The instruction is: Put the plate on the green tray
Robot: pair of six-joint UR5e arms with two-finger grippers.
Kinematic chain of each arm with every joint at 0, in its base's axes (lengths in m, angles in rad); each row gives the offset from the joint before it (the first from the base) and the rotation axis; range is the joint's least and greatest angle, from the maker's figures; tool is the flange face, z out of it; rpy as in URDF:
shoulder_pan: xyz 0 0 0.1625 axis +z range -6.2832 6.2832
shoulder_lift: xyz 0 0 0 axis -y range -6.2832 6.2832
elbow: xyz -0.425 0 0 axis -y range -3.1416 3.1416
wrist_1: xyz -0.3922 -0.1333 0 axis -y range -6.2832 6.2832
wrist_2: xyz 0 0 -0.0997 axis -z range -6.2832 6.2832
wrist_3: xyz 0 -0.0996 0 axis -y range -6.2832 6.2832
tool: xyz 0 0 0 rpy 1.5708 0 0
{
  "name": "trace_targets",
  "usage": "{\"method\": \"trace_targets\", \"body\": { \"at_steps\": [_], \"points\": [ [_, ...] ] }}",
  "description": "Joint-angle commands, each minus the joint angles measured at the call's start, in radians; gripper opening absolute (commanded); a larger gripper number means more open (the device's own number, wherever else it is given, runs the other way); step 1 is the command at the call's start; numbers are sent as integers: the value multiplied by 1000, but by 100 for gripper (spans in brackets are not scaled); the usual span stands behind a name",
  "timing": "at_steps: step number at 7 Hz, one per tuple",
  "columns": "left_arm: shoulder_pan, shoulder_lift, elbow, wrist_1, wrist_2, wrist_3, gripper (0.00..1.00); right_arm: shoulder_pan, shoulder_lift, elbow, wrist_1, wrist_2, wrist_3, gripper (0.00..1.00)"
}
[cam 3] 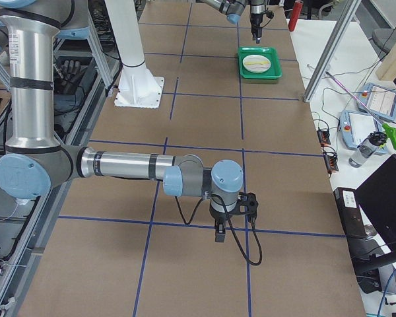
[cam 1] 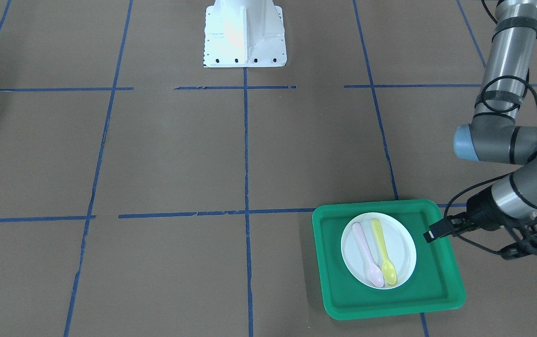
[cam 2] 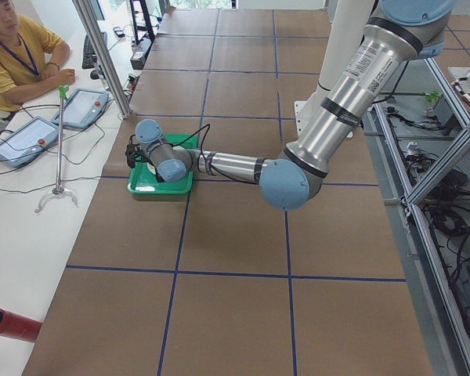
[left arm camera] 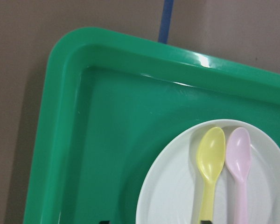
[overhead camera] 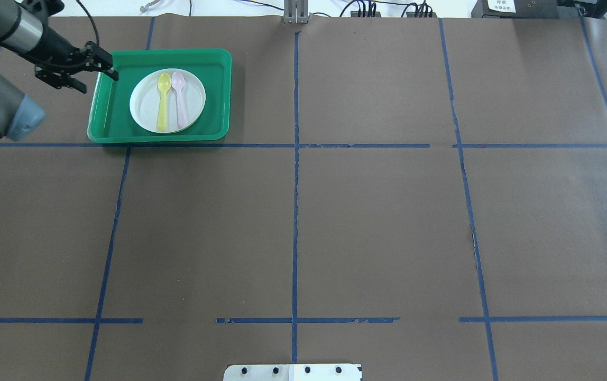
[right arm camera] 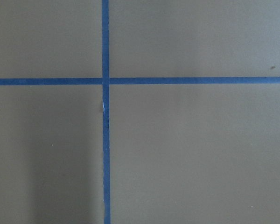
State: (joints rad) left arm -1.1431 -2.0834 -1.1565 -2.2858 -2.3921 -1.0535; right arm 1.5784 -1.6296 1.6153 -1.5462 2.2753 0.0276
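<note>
The left end effector (overhead camera: pixel 99 82) hangs with its fingers spread and nothing between them. One fingertip reaches in over the rim of the green tray (overhead camera: pixel 214 90), and the other sits outside it, above the tabletop (overhead camera: pixel 377 222). The plate (overhead camera: pixel 142 103) lies just beyond that inner fingertip, apart from it, on the side toward the middle of the tabletop. It rests flat on the tray floor, inside the raised rim, with green showing all round it.

Two spoons lie side by side on the plate, a yellow spoon (overhead camera: pixel 162 103) nearer the end effector and a pink spoon (overhead camera: pixel 179 99) beyond it. Their long axes run from the robot's side to the far side, with the bowls at the far end. The end effector therefore faces them broadside, across their length. The left wrist view looks down on the tray corner with the plate's edge below it.

The right end effector (cam 3: pixel 219 232) hangs high over the tabletop well away from the tray, above a crossing of blue tape (right arm camera: pixel 105 140). Whether it is spread or closed I cannot tell. The left arm is by far the nearer one.

The placing looks done to me. What remains is for the left end effector to back away from the plate, lifting clear so the inner finger does not catch the tray rim.
</note>
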Motion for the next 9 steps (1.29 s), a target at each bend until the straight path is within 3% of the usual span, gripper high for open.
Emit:
{"method": "trace_targets", "body": {
  "at_steps": [1, 4, 6, 8, 9],
  "points": [
    [-116, 150, -200, 183, -64, 216, 100, 0, 1, 0, -2, 0, 0, 100],
    [-298, 384, -394, 461, -52, 714, 100, 0, 1, 0, 0, 0, 0, 100],
    [-377, 511, -416, 468, -48, 899, 100, 0, 1, 0, 0, 1, 0, 100],
    [-377, 534, -417, 558, -36, 982, 100, 0, 1, 0, 0, 0, 0, 100],
    [-412, 543, -445, 641, 40, 1063, 100, 0, 1, 0, 0, 1, 0, 100]
  ]
}}
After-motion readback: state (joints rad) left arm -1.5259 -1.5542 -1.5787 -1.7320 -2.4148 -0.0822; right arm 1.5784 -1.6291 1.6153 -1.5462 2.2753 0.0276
